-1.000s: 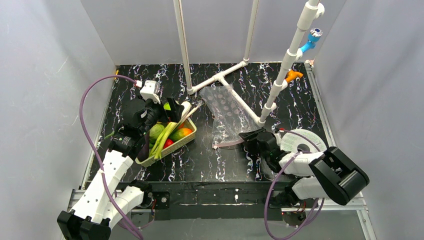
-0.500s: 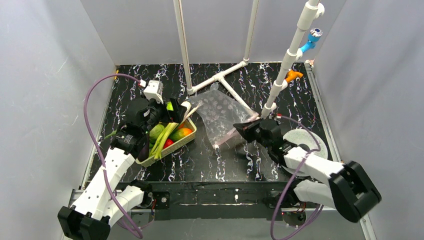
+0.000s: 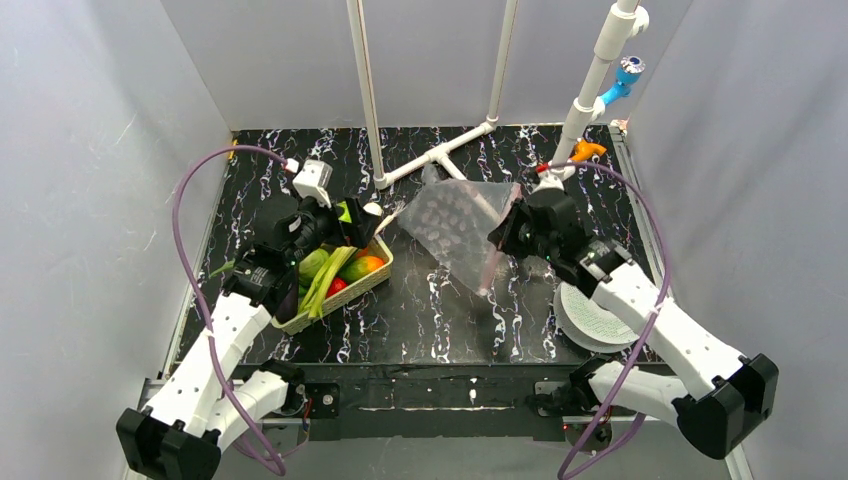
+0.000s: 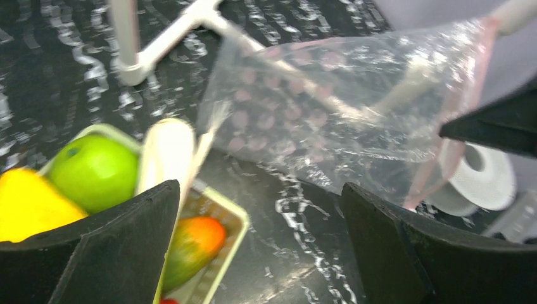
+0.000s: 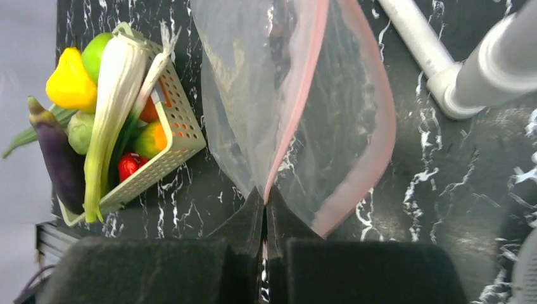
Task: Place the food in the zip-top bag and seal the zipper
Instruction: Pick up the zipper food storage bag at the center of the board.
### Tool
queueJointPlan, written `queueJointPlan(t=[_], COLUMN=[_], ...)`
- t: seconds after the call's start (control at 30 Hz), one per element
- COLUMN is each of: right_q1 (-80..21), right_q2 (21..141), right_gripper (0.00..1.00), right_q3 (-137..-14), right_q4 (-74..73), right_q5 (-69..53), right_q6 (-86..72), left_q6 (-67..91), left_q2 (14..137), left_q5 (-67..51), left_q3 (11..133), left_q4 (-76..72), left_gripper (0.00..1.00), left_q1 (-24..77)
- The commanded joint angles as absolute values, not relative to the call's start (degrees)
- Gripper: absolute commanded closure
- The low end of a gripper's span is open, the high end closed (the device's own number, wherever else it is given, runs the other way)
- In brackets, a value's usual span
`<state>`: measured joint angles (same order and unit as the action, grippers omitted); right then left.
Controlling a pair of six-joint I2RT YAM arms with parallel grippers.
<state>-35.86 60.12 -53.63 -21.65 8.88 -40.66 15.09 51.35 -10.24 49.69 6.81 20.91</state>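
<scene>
The clear dotted zip-top bag (image 3: 452, 220) hangs lifted above the table, held by my right gripper (image 3: 507, 232). That gripper (image 5: 266, 199) is shut on one lip of the pink zipper (image 5: 297, 95); the other lip (image 5: 377, 139) bows away, so the mouth gapes. The food lies in a woven basket (image 3: 300, 318) at the left: white-green leek (image 5: 114, 107), green apple (image 4: 95, 171), a yellow piece (image 5: 68, 82), a dark purple piece (image 5: 57, 158), a red piece (image 5: 130, 163). My left gripper (image 3: 350, 222) hovers open over the basket's far end, its fingers (image 4: 126, 240) empty.
A white pipe frame (image 3: 440, 155) lies on the black marbled table behind the bag, with uprights (image 3: 367, 90) and a taller post (image 3: 590, 80) carrying blue and orange clips. A white round disc (image 3: 592, 312) sits under my right arm.
My right gripper closed on the zipper strip near the middle of the table and lifted it up, so the bag now hangs. The left gripper edged slightly right.
</scene>
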Motion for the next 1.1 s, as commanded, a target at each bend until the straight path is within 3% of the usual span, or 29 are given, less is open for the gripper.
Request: queueJointPlan(t=[0.0, 0.13, 0.3, 0.47, 0.73, 1.07], right_q1=[-36.18, -39.37, -50.79, -54.73, -54.84, -55.94], right_q2=[63.35, 66.39, 72.30, 77.72, 73.98, 74.77], right_gripper=[0.99, 0.99, 0.99, 0.99, 0.99, 0.99], right_q3=[-67.48, -70.84, -75.16, -81.13, -76.52, -76.29], right_q4=[-36.99, -35.82, -33.53, -36.84, -32.58, -31.52], right_q5=[6.68, 6.80, 20.29, 23.84, 26.41, 22.83], right_q6=[-31.90, -45.98, -61.89, -68.41, -73.70, -75.28], left_q6=[17.26, 19.49, 13.23, 8.73, 4.26, 4.59], left_q2=[54.46, 57.98, 56.31, 56.55, 57.78, 58.75], left_q5=[-26.79, -31.03, -21.62, -15.49, -2.53, -2.06], left_q3=[51.63, 50.57, 49.47, 49.29, 52.23, 52.60], left_q4=[-0.58, -5.74, -2.98, -0.59, 7.28, 7.70], left_gripper=[0.00, 0.00, 0.00, 0.00, 0.32, 0.41], left_q1=[21.85, 26.40, 36.75, 43.21, 47.17, 47.37])
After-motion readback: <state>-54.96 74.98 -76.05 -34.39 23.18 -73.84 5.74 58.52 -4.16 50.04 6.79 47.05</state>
